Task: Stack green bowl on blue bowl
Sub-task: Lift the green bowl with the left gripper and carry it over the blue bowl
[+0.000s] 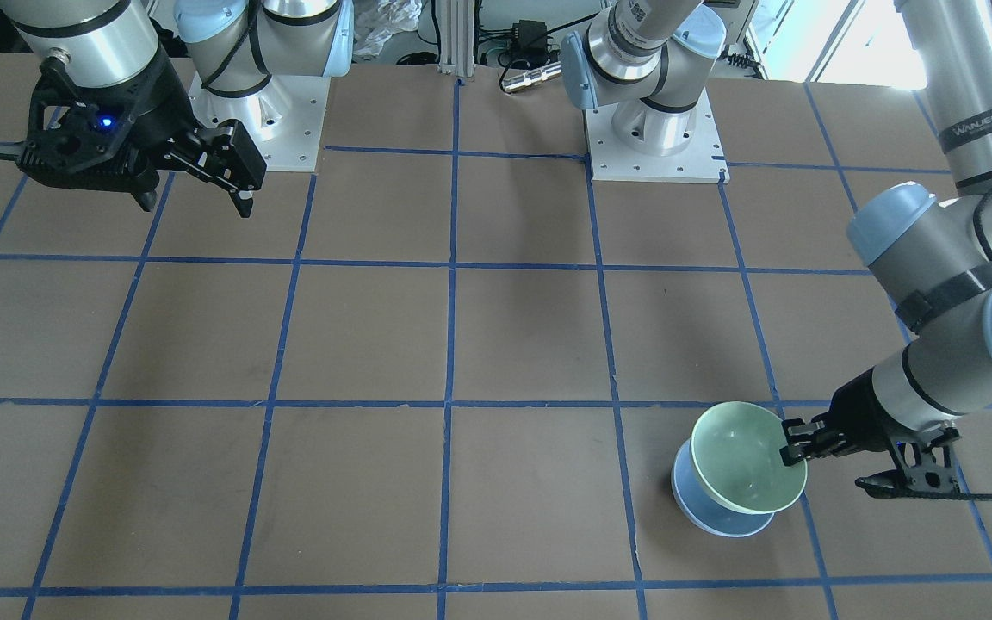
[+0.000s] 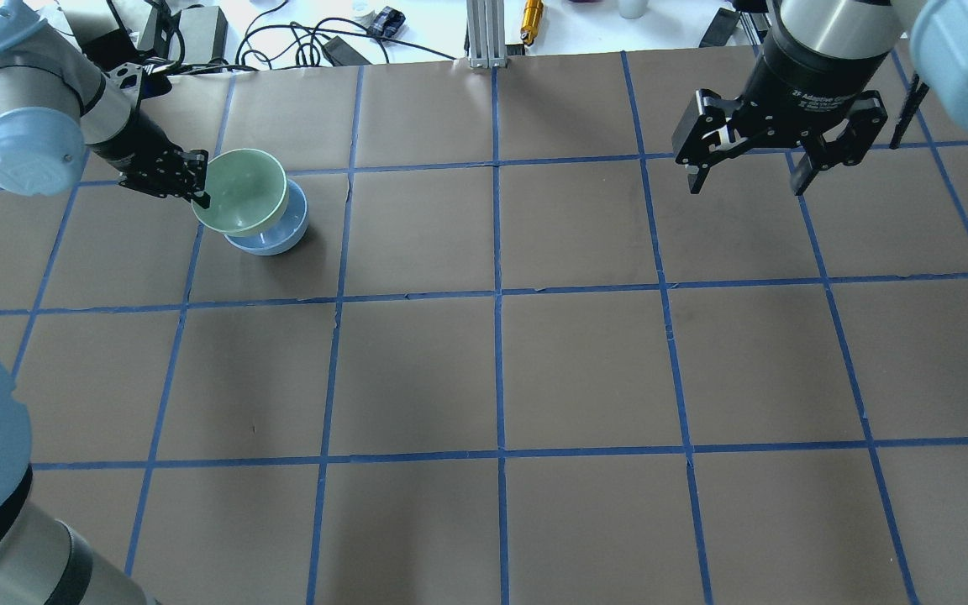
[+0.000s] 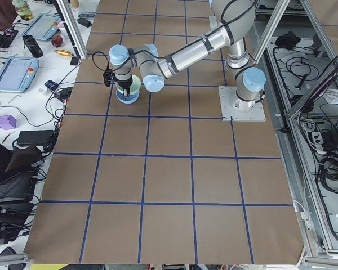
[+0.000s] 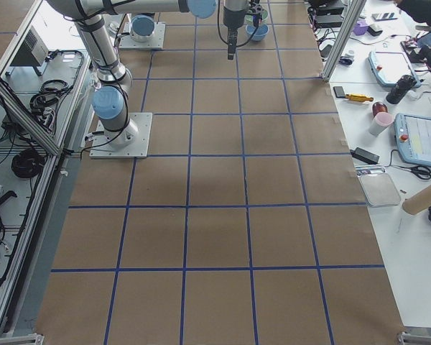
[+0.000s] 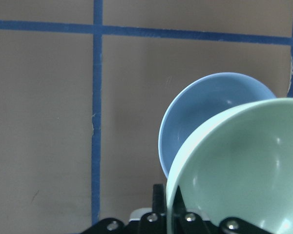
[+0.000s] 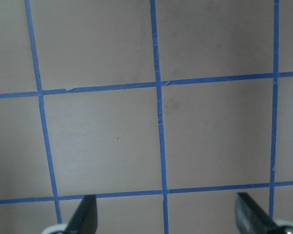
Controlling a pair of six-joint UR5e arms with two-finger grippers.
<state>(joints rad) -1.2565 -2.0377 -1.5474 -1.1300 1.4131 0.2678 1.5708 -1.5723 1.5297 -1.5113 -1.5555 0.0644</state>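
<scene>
My left gripper is shut on the rim of the pale mint-green bowl and holds it tilted, just above and partly over the pale blue bowl, which stands on the brown table. In the front view the green bowl overlaps the blue bowl, with my left gripper at its rim. In the left wrist view the green bowl covers the right part of the blue bowl. My right gripper is open and empty, high over the far right of the table.
The table is brown paper with a blue tape grid. Cables, a yellow tool and an aluminium post lie beyond its far edge. The arm bases stand at the robot's side.
</scene>
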